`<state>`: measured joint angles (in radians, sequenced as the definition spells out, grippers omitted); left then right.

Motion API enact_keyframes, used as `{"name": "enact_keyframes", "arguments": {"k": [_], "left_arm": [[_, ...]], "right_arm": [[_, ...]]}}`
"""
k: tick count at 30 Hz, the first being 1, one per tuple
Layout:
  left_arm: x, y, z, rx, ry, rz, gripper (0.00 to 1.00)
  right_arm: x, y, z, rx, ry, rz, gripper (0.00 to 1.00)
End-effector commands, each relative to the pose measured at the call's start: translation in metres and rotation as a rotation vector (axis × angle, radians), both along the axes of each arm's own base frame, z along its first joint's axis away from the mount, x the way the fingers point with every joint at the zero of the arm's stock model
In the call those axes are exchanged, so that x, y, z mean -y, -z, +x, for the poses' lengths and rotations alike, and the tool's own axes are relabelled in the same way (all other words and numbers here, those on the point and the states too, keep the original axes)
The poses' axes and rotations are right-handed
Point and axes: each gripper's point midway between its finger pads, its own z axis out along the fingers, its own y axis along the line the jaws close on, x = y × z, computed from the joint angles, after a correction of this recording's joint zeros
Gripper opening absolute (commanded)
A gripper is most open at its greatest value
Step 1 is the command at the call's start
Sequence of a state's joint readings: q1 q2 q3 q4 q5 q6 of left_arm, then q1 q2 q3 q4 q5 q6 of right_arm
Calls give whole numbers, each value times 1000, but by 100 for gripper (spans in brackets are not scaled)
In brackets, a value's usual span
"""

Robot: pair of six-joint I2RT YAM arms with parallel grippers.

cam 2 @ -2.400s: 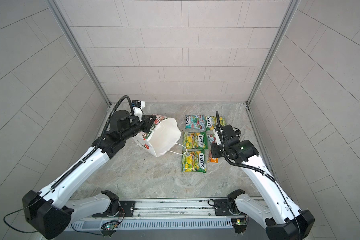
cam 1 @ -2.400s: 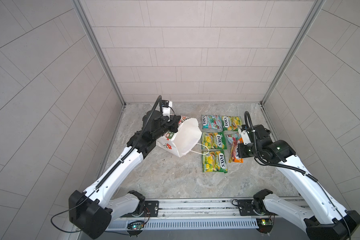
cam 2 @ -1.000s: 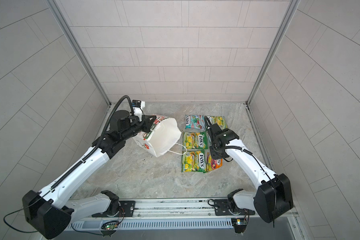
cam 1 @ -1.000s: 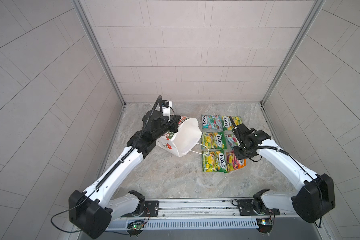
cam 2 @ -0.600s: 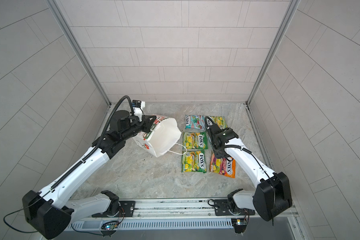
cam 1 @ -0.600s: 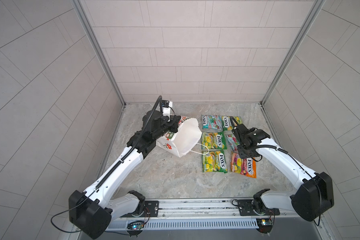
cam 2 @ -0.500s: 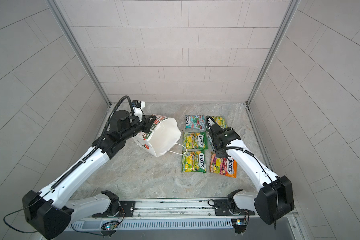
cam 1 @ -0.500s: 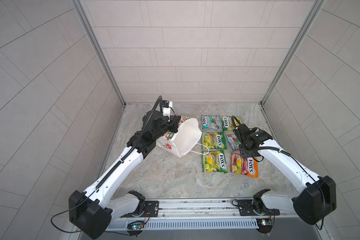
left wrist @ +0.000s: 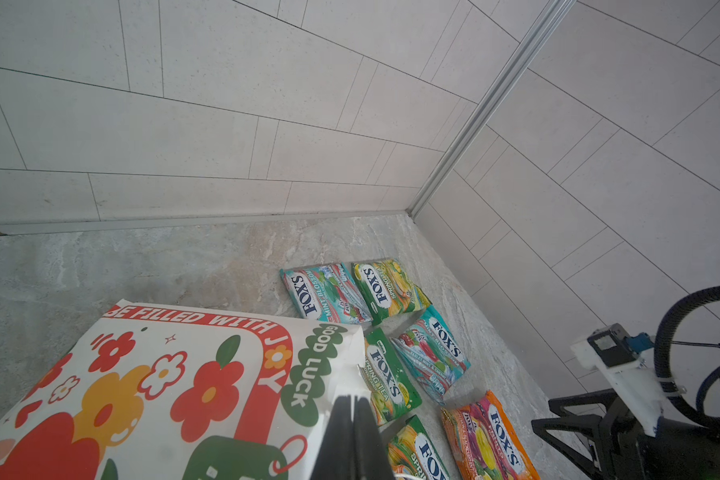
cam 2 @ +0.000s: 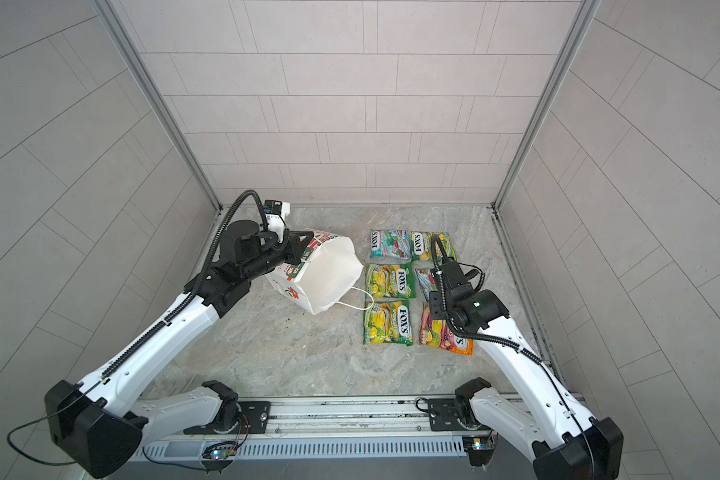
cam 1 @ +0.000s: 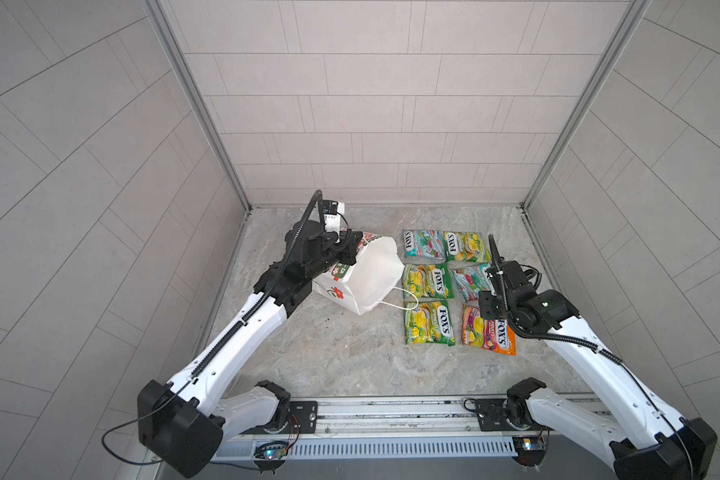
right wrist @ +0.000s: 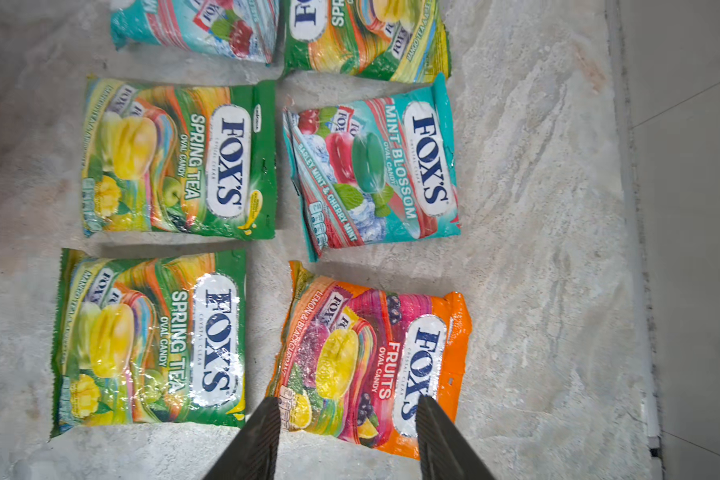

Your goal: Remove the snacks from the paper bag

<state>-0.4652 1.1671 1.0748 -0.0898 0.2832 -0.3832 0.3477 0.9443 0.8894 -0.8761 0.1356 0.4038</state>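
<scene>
Snacks [cam 1: 428, 282] glossy, light, slippery: pinch a crimped edge. Left jaws clamp paper bag [cam 1: 373, 274] rim; right jaws apart, empty, over orange packet [right wrist: 375, 365].

From the front rail, the paper bag [cam 1: 368, 274] sits left of the middle of the counter [cam 1: 329, 353]. It is tipped over, with its base to the left and its mouth turned right. The left claw [left wrist: 353, 401] is at the far side of the bag's rim, pinched onto the paper. Just right of the mouth lie two columns of three. At the back are the far-left packet [cam 1: 424, 244] and the far-right packet [cam 1: 463, 246], side by side. Before them are the middle-left packet [cam 1: 427, 281] and the middle-right packet [cam 1: 466, 282], the latter partly under the right arm [cam 1: 574, 345]. At the front are the near-left packet [cam 1: 429, 323] and the near-right packet [cam 1: 489, 334]. The right claw [right wrist: 348, 399] hangs above the near-right packet, its fingers spread apart.
</scene>
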Motion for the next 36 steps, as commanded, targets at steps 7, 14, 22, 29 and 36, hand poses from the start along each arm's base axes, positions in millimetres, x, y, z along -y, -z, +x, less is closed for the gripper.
{"name": "enact_keyframes", "arguments": {"k": [7,14,22,29,36], "left_arm": [[15,-28,-2,-27,-7,-137,0],[37,-42,-8,-51,10,-184,0],[61,-58,-14,-79,31,-262,0],[79,-60,-12,-127,52,-346,0],[84,-50,-2,-148,38,-356,0]], "right_arm": [[-15,-2,7,32,-49,72,54],[-18,6,6,25,-54,84,54],[-17,6,5,28,-69,80,54],[-16,8,2,33,-71,79,54],[-15,11,0,25,-73,76,54]]}}
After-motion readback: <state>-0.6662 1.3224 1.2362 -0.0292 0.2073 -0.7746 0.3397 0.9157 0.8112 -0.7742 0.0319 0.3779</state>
